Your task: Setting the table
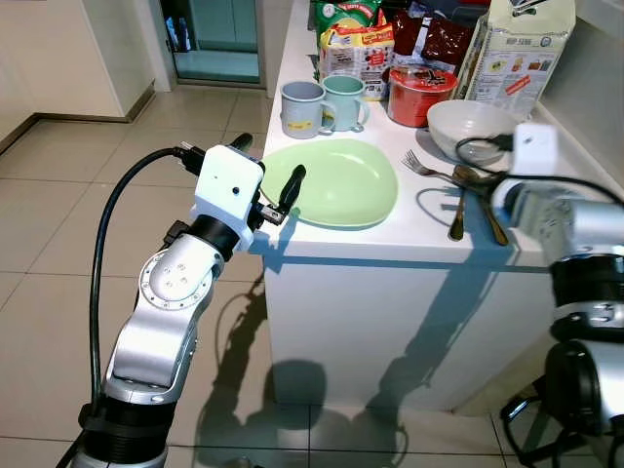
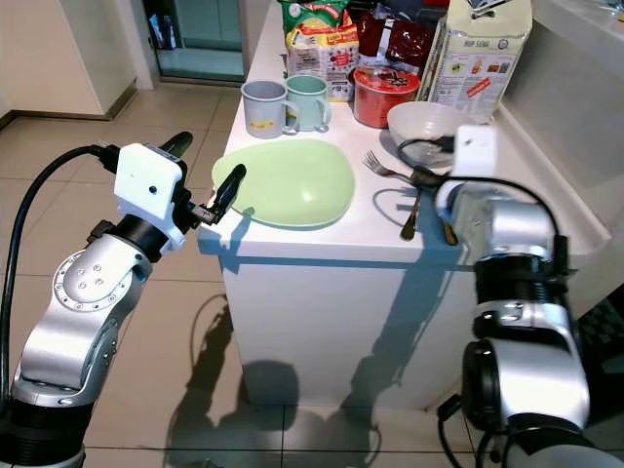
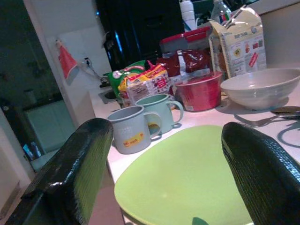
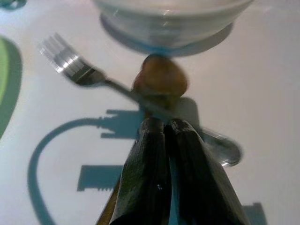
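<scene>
A pale green plate [image 1: 341,182] lies near the front left corner of the white counter [image 1: 390,244]. My left gripper [image 1: 265,166] is open above the plate's left rim, touching nothing I can see. A silver fork [image 1: 424,166] and a brown spoon [image 4: 159,82] lie crossed to the right of the plate, in front of a white bowl [image 1: 468,127]. My right gripper [image 4: 164,123] hovers low over the crossed handles, fingers pressed together. Whether it touches them is unclear.
Two mugs [image 1: 302,107] stand behind the plate, next to a red bowl [image 1: 421,93], snack packets [image 1: 356,44] and a carton [image 1: 517,49]. The counter's front edge drops to a tiled floor [image 1: 78,195] on the left. A black cable [image 1: 444,200] loops over the counter.
</scene>
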Tool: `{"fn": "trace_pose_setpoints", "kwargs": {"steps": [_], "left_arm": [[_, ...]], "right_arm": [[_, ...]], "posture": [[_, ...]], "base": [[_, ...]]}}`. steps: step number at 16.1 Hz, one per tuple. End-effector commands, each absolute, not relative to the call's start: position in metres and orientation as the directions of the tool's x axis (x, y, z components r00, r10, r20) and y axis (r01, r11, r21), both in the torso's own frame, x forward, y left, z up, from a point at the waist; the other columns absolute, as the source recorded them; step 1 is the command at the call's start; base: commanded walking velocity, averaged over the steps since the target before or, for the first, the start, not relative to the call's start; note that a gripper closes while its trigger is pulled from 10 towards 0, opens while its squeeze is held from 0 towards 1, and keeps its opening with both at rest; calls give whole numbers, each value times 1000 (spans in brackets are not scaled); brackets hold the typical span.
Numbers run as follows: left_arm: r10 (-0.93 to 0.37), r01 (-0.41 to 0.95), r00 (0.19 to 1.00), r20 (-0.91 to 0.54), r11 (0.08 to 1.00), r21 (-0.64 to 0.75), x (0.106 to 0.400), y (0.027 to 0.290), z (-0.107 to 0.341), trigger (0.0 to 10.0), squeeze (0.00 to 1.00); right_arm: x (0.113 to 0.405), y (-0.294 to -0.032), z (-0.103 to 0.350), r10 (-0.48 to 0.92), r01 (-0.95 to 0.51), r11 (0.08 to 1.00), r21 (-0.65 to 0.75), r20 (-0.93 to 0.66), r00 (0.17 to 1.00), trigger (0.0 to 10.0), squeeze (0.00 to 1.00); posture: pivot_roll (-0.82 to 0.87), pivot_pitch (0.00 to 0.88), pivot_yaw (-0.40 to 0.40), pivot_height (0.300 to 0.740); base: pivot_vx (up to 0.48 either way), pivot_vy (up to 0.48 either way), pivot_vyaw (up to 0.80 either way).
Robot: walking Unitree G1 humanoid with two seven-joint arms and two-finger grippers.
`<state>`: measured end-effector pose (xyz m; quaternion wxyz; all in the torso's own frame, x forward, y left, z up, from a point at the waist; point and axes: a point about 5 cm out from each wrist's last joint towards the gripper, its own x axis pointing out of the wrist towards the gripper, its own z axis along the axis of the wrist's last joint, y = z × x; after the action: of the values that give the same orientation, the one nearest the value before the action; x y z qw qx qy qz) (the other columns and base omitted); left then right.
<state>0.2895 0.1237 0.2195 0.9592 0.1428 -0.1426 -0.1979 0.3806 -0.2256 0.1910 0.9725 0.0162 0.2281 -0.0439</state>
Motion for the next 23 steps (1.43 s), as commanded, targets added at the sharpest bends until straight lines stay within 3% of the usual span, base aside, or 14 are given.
{"fn": "trace_pose_setpoints", "kwargs": {"steps": [1, 5, 6, 7, 9, 10, 11, 23], "left_arm": [[-433, 351, 876, 211, 874, 336, 291, 122, 221, 10000, 0], [-433, 351, 876, 211, 874, 337, 290, 122, 220, 10000, 0], [-433, 351, 876, 211, 874, 337, 290, 122, 220, 10000, 0], [-433, 350, 876, 212, 874, 337, 290, 122, 220, 10000, 0], [-433, 350, 876, 212, 874, 338, 290, 122, 220, 10000, 0], [-435, 352, 876, 211, 873, 338, 290, 122, 220, 10000, 0], [-437, 354, 874, 211, 872, 338, 290, 122, 220, 10000, 0], [-468, 389, 860, 204, 860, 331, 290, 118, 221, 10000, 0]], "right_arm": [[379, -226, 195, -87, 97, 995, -1, -436, 896, 0, 0], [376, -223, 191, -88, 88, 996, -19, -420, 903, 0, 0], [376, -222, 192, -89, 80, 996, -39, -395, 914, 3020, 0], [375, -222, 194, -98, 78, 995, -70, -380, 920, 10000, 0], [372, -220, 192, -63, 56, 998, -28, -401, 914, 10000, 0], [369, -219, 190, -51, 51, 999, -12, -420, 906, 10000, 804], [366, -220, 188, -66, 63, 998, -22, -435, 898, 10000, 1000], [346, -249, 196, -145, 135, 989, -58, -525, 839, 10000, 1000]], "posture": [[37, 0, -19, 740], [38, 0, -22, 740], [40, 0, -23, 740], [40, 0, -23, 740], [40, 0, -24, 740], [40, 0, -24, 740], [40, 0, -24, 740], [28, 0, -7, 740]], "base": [[0, 0, 0], [0, 0, 0], [0, 0, 0], [0, 0, 0], [0, 0, 0], [0, 0, 0], [0, 0, 0], [0, 0, 0]]}}
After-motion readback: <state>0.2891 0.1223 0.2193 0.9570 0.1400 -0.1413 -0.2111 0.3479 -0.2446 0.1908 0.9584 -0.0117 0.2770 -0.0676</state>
